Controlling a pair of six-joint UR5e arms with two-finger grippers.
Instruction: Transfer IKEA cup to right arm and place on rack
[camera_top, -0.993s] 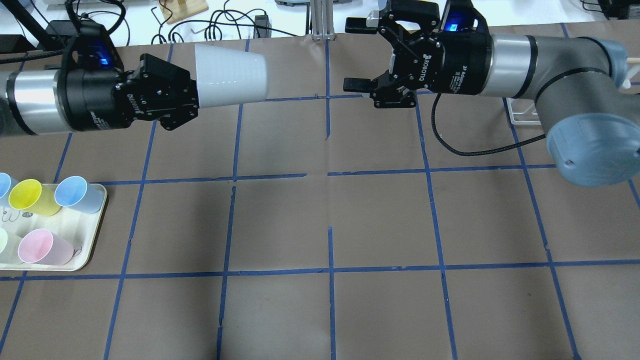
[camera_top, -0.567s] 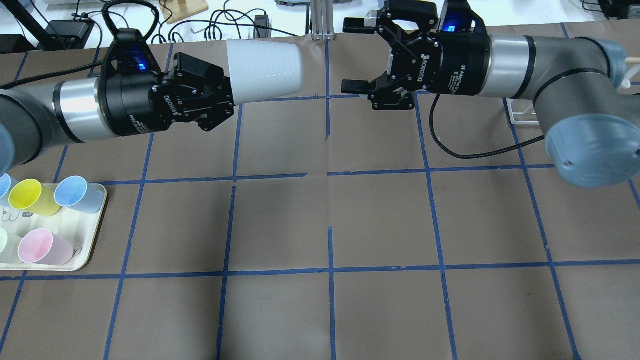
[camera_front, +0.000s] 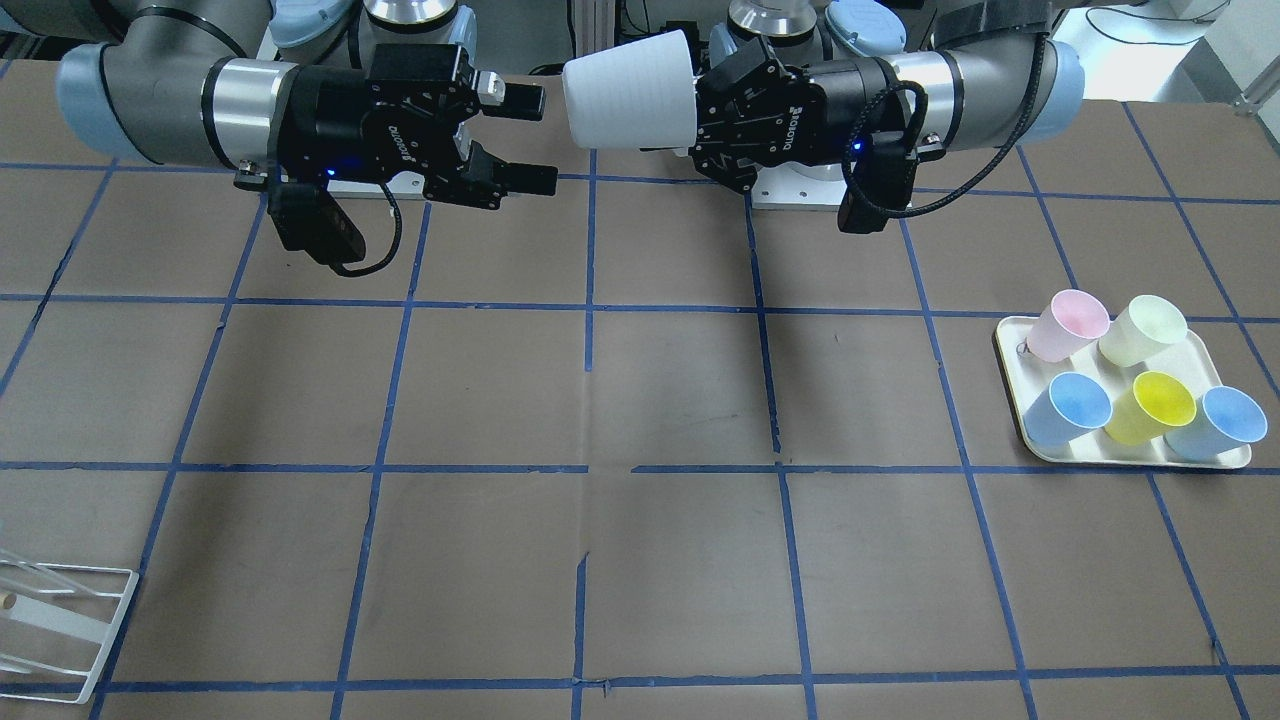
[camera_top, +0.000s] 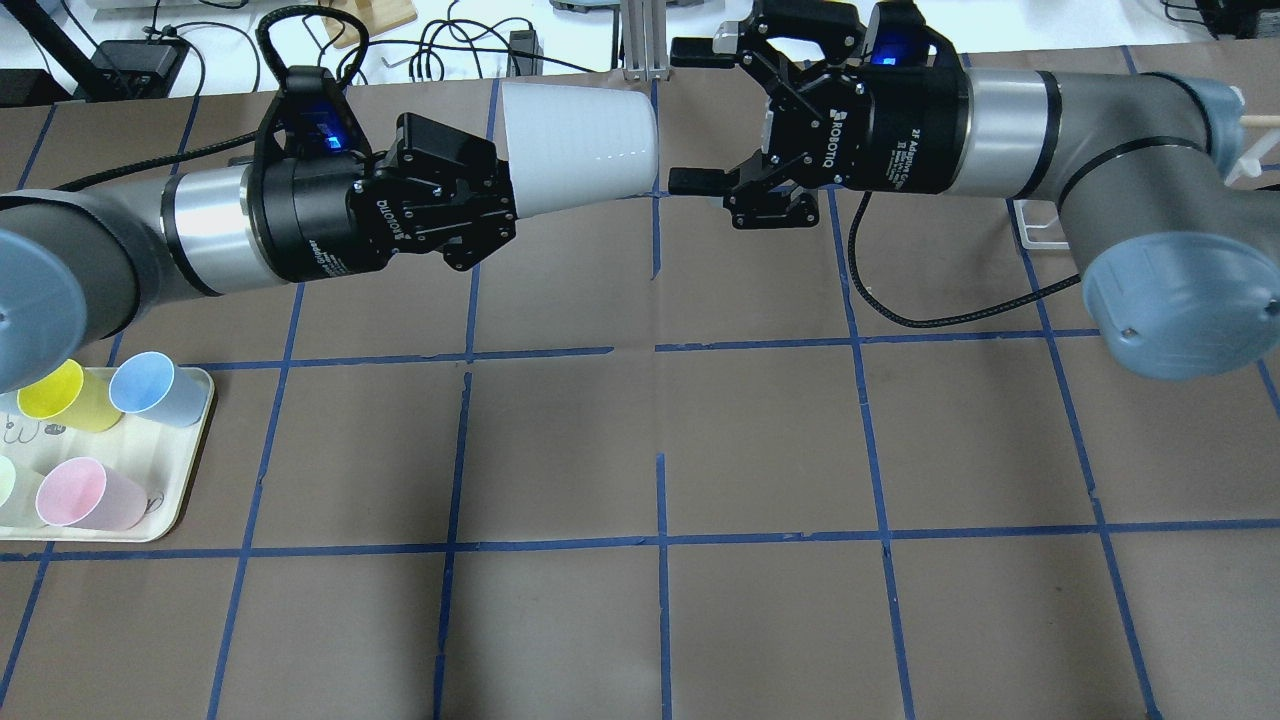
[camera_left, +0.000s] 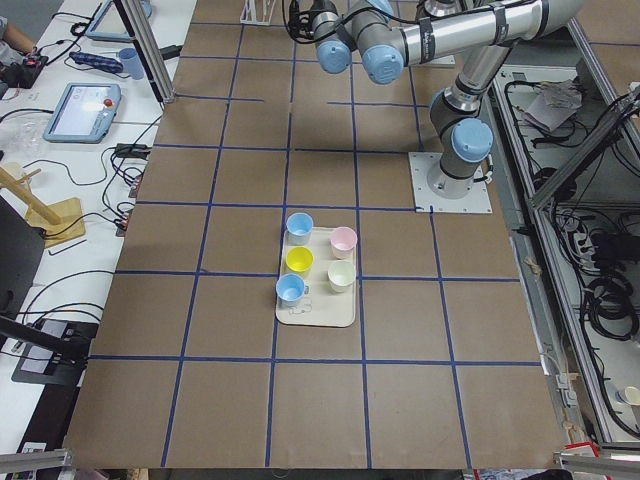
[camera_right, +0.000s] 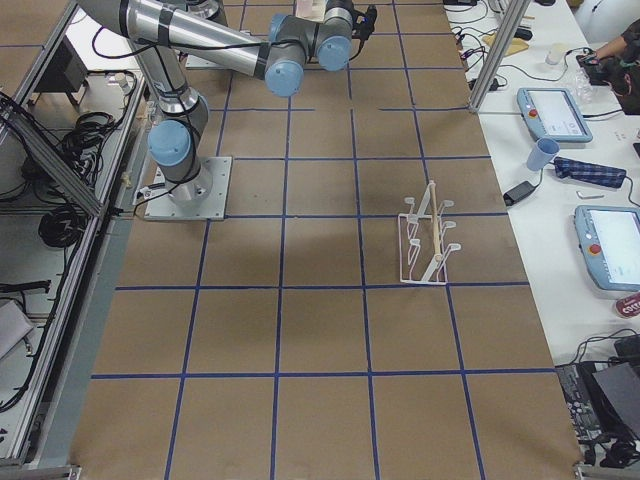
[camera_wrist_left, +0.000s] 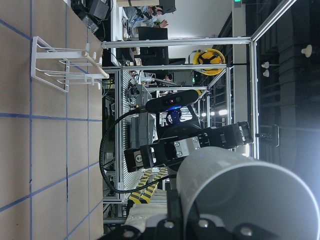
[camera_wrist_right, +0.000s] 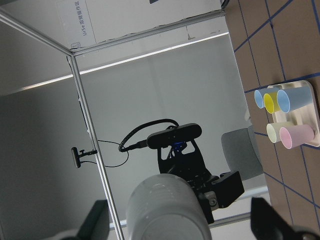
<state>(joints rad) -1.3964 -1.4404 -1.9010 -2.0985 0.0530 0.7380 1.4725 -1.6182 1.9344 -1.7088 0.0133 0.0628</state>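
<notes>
The IKEA cup (camera_top: 580, 150) is pale grey and lies horizontal in the air, closed end towards the right arm. My left gripper (camera_top: 497, 192) is shut on its rim end; it also shows in the front view (camera_front: 712, 120), holding the cup (camera_front: 628, 92). My right gripper (camera_top: 688, 116) is open, its jaws wide apart, with the cup's closed end just short of the fingertips. In the front view my right gripper (camera_front: 537, 140) is a small gap from the cup. The white wire rack (camera_right: 425, 240) stands on the table far to the right, but far to the left in the front view (camera_front: 60, 610).
A cream tray (camera_front: 1010, 340) at the robot's left holds pink (camera_front: 1068, 322), cream-green (camera_front: 1145, 328), yellow (camera_front: 1152, 405) and two light blue cups. In the overhead view the tray (camera_top: 190, 450) is at the left edge. Cables lie beyond the table's far edge.
My left arm has carried the cup to the right, closing most of the gap to the right gripper. My right gripper has shifted slightly left and stays open.
</notes>
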